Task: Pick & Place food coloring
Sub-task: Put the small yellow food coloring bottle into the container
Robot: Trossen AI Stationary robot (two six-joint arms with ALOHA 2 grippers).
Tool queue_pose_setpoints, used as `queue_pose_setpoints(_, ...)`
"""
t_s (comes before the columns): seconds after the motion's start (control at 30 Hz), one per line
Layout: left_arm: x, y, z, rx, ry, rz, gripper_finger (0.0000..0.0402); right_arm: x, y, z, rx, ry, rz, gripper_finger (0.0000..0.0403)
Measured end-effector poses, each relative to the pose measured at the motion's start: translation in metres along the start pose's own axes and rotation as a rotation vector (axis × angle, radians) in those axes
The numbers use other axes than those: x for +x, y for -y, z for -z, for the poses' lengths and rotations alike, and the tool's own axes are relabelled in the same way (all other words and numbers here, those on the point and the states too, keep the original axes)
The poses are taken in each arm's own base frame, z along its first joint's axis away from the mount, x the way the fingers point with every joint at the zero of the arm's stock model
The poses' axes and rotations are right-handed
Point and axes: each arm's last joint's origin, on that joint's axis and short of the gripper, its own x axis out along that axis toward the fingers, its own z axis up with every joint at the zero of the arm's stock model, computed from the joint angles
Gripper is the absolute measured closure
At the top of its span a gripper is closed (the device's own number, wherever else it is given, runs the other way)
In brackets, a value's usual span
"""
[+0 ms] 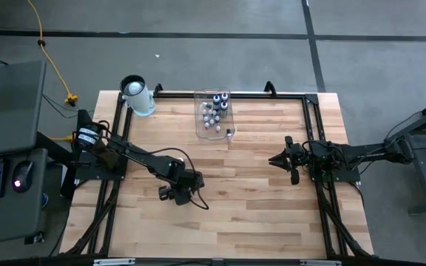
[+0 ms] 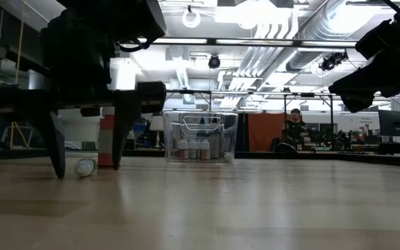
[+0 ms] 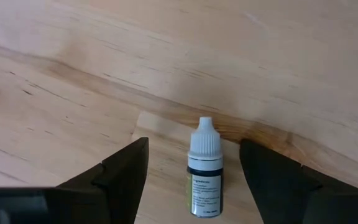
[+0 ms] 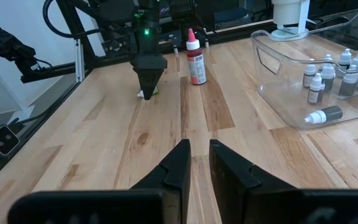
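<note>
Right wrist: red bottle [image 4: 196, 57] beside bin [image 4: 303, 93].

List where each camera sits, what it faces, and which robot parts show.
High: overhead, straight down; both arms, clear bin.
Low: table height, level; left gripper astride a lying bottle, right arm top right.
Left wrist: down at the wood; open jaws flank that bottle.
Right wrist: across the table; right gripper, jaws nearly shut; left gripper and bin beyond.
</note>
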Motion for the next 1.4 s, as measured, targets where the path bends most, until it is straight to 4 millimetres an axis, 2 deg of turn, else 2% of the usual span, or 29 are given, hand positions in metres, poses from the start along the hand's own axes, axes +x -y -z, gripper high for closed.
queue_pose_setpoints(0.33,0.0000,0.0002,0.0001,-0.008,-0.002,0.002,0.0158,0.0000,0.0000,0.0000,0.000,0.000,0.000,0.0350)
queue_pose_setpoints(0.73,0.0006,0.0015,0.0000,-0.010,0.022,0.029,0.0238,0.0000,0.0000,0.0000,0.000,0.000,0.000,0.0353)
queue_pose_setpoints(1.4,0.0029,0.0007,0.0001,-0.010,0.016,0.025,0.0319,0.0000,0.0000,0.0000,0.000,0.000,0.000,0.0354)
